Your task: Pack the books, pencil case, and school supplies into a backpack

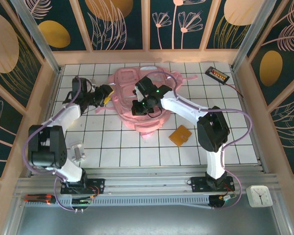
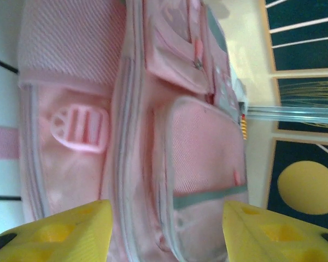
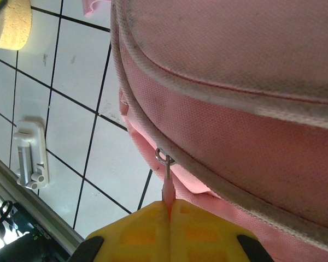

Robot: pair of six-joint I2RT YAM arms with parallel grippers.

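Top view, backpack: the large bright pink fabric backpack (image 1: 137,83) lies flat on the white tiled desk (image 1: 152,152), in its middle-to-far part, with a pink strap trailing off to the far right.
Top view, left gripper: the left gripper (image 1: 107,95) sits at the backpack's left edge, yellow fingers pointing toward it. Its opening cannot be judged from here.
Top view, right gripper: the right gripper (image 1: 141,108) is down on the near half of the backpack.
Top view, school supplies: the small flat orange square pad (image 1: 180,135) lies on the desk just off the backpack's near right side, not touching it, beside the right arm.
Top view, other items: a black rectangular gadget with red marks (image 1: 218,74) lies at the far right corner, well apart from the backpack. A small white clock (image 1: 258,195) sits beyond the desk's near right edge.
Left wrist view, gripper state: the two yellow fingers (image 2: 60,234) stand well apart at the lower corners. The jaws are open and grip nothing.
Left wrist view, backpack: it lies just ahead of the open jaws, showing a pink plastic buckle (image 2: 79,128) and a silver-grey trim strip (image 2: 210,196) across a pocket. The picture is slightly blurred.
Right wrist view, gripper state: the yellow fingers are pressed together, pinching the pink zipper pull (image 3: 168,191), which hangs by a metal ring from the backpack's zip line.
Right wrist view, surroundings: the backpack's edge rests on the desk. A round pale yellow disc (image 3: 8,22) and a small white plastic bracket (image 3: 30,155) lie on the tiles, apart from the backpack.
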